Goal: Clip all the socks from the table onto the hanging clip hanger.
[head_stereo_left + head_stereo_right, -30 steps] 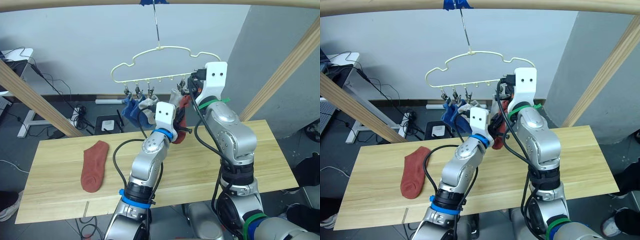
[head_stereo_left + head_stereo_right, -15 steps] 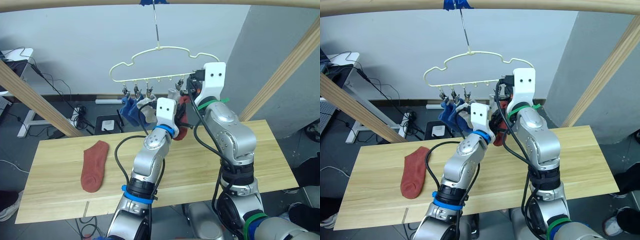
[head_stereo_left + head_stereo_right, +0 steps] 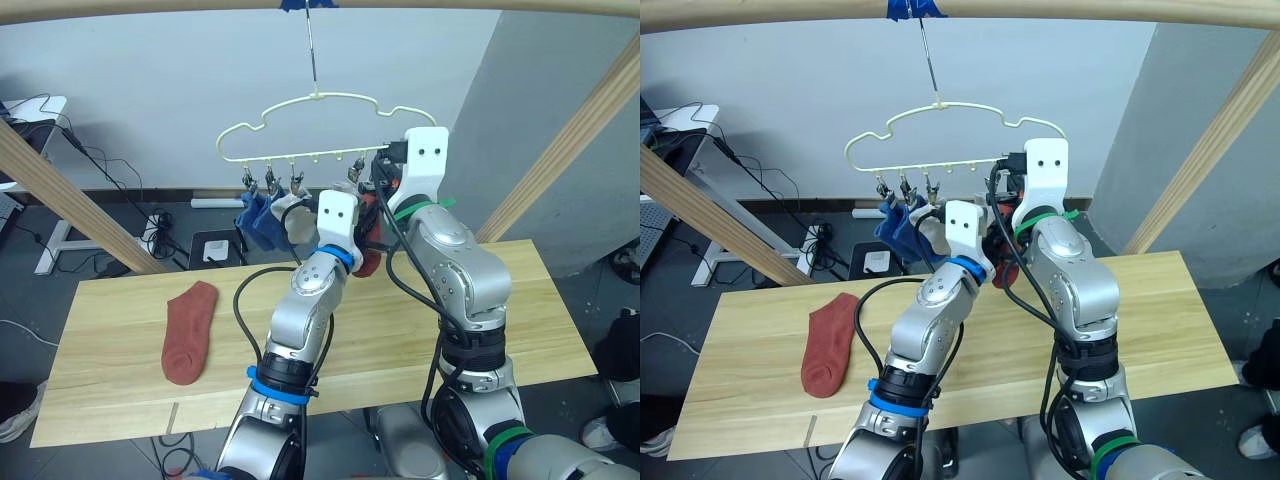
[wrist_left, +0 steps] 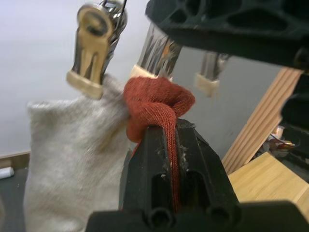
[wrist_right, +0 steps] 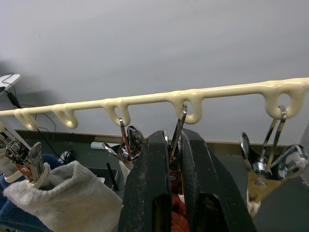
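The cream clip hanger (image 3: 312,128) hangs from the top pole. Blue socks (image 3: 258,221) and a grey sock (image 3: 293,214) hang from its left clips. My left gripper (image 4: 169,133) is shut on a rust-red sock (image 4: 159,99), whose bunched edge touches the mouth of a metal clip (image 4: 154,53) beside another hung grey sock (image 4: 72,159). My right gripper (image 5: 173,140) is shut on that clip (image 5: 176,126), pinching its handles under the hanger bar (image 5: 145,99). A second rust-red sock (image 3: 188,330) lies flat on the left of the table (image 3: 400,330).
Slanted wooden poles (image 3: 70,200) (image 3: 570,140) flank the table, and a crossbar (image 3: 450,5) runs overhead. Cables and a power strip (image 3: 150,235) lie on the floor behind. An empty clip (image 5: 263,164) hangs beside the pinched one.
My left arm has lifted the rust-red sock up to the clip. The hanger has swung slightly left. The right gripper stays at the clip.
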### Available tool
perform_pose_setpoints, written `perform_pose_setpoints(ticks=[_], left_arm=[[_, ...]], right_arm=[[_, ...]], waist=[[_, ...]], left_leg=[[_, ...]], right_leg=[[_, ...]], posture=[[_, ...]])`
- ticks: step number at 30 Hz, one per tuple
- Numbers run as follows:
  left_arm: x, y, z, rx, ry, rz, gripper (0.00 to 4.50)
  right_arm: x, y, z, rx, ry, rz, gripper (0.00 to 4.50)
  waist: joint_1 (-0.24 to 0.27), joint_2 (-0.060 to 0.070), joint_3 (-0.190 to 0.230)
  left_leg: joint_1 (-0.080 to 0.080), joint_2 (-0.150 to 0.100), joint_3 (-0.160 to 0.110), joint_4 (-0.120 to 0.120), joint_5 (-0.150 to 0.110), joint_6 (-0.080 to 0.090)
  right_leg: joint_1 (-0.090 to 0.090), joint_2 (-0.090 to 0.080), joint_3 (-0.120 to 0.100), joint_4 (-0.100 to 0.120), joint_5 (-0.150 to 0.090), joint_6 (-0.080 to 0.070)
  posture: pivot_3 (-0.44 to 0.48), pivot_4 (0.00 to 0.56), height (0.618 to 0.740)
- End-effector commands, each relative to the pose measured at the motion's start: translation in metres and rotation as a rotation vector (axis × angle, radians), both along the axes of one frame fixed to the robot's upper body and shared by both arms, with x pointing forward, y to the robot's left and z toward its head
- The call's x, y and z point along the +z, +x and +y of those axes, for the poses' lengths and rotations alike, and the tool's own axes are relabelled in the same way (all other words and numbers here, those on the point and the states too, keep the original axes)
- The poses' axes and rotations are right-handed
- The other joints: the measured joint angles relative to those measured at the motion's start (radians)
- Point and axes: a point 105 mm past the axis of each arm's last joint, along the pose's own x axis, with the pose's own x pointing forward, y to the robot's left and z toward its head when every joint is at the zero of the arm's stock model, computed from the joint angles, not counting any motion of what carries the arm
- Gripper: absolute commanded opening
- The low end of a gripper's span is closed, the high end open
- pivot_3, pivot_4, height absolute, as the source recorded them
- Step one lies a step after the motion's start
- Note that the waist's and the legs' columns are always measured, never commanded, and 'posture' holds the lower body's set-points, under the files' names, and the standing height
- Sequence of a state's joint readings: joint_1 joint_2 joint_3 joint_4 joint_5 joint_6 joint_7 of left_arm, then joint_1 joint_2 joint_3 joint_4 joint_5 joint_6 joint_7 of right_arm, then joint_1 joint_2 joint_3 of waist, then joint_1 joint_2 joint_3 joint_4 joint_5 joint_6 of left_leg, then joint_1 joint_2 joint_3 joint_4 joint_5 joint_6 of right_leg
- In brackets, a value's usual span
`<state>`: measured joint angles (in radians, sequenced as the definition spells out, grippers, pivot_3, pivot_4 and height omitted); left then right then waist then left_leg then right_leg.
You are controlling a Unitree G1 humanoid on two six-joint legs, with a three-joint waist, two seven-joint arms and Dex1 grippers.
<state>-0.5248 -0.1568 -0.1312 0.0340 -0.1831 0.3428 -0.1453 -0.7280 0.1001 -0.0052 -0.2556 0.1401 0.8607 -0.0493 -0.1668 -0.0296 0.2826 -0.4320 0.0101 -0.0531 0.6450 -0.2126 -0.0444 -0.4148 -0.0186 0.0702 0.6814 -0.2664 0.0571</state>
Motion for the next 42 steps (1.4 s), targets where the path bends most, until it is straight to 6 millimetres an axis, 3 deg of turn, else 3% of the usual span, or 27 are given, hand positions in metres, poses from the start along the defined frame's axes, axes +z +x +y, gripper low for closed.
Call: perform_pose_setpoints(ticks=[1, 11, 19, 29, 36, 42], left_arm=[[0.022, -0.005, -0.010, -0.036, -0.043, -0.072, 0.00], [0.018, -0.005, -0.011, -0.046, -0.026, -0.071, 0.00], [0.009, -0.005, -0.010, -0.050, -0.006, -0.052, 0.00], [-0.001, -0.011, -0.004, -0.085, 0.078, -0.067, 2.73], [-0.007, -0.024, 0.001, -0.179, 0.176, -0.113, 2.73], [0.000, -0.049, 0.012, -0.393, 0.242, -0.190, 2.73]], right_arm=[[0.019, -0.008, 0.001, 0.009, 0.047, -0.065, 0.72], [0.026, -0.012, -0.003, 0.016, 0.078, -0.089, 4.23], [0.027, -0.029, -0.013, 0.076, 0.074, -0.093, 4.23], [0.025, -0.049, -0.025, 0.153, 0.010, -0.092, 4.25], [0.025, -0.058, -0.039, 0.143, -0.070, -0.125, 4.25], [0.016, -0.056, -0.053, 0.060, -0.214, -0.159, 4.25]], waist=[[0.000, 0.000, 0.000], [0.000, 0.000, 0.000], [0.001, 0.000, 0.000], [0.000, 0.000, 0.000], [0.000, 0.000, 0.000], [-0.002, 0.000, 0.000]], left_leg=[[0.000, 0.000, 0.000, 0.000, 0.000, 0.000], [0.000, 0.000, 0.000, 0.000, 0.000, 0.000], [0.000, 0.000, 0.000, 0.000, 0.000, 0.000], [0.000, 0.000, 0.000, 0.000, 0.000, 0.000], [0.000, 0.000, 0.000, 0.000, 0.000, 0.000], [0.000, 0.000, 0.000, 0.000, 0.000, 0.000]], right_leg=[[0.000, 0.000, 0.000, 0.000, 0.000, 0.000], [0.000, 0.000, 0.000, 0.000, 0.000, 0.000], [0.000, 0.000, 0.000, 0.000, 0.000, 0.000], [0.000, 0.000, 0.000, 0.000, 0.000, 0.000], [0.000, 0.000, 0.000, 0.000, 0.000, 0.000], [0.000, 0.001, 0.000, 0.000, 0.000, 0.000]], posture=[[-0.229, 0.234, 0.740], [-0.228, 0.233, 0.740], [-0.235, 0.236, 0.740], [-0.237, 0.230, 0.740], [-0.238, 0.228, 0.740], [-0.235, 0.220, 0.740]])
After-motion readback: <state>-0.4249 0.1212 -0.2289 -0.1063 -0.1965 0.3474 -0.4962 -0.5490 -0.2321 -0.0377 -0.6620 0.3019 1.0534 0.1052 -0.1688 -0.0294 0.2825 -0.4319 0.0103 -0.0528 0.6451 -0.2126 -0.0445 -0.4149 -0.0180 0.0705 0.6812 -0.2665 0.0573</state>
